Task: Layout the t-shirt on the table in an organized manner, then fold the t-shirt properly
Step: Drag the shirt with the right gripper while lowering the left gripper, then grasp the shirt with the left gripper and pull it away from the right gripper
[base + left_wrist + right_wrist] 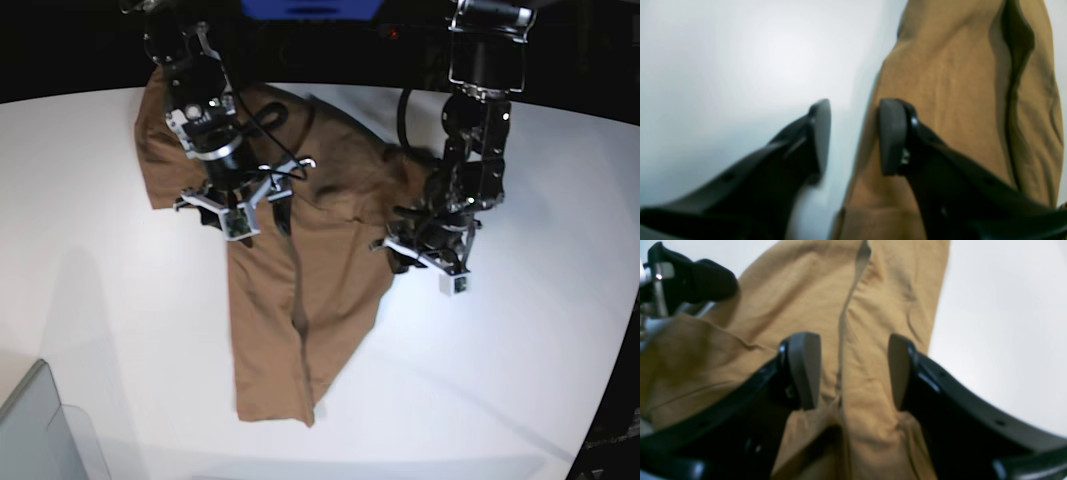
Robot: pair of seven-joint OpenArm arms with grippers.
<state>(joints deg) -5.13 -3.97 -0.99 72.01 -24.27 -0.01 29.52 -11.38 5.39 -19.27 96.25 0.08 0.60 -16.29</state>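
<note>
The brown t-shirt (290, 300) lies crumpled on the white table (520, 360), with a long folded strip running toward the near edge. My right gripper (235, 215) hovers over its upper left part. In the right wrist view that gripper (851, 340) is open, its fingers straddling a raised crease in the t-shirt (800, 290). My left gripper (425, 255) sits at the shirt's right edge. In the left wrist view it (855, 106) is open: one finger is over the bare table (740, 66), the other over the t-shirt (957, 83), and the cloth edge runs between them unclamped.
A clear grey bin (40, 430) stands at the near left corner. Dark background lies beyond the table's curved far edge. The other arm's gripper (690, 280) shows at the top left of the right wrist view.
</note>
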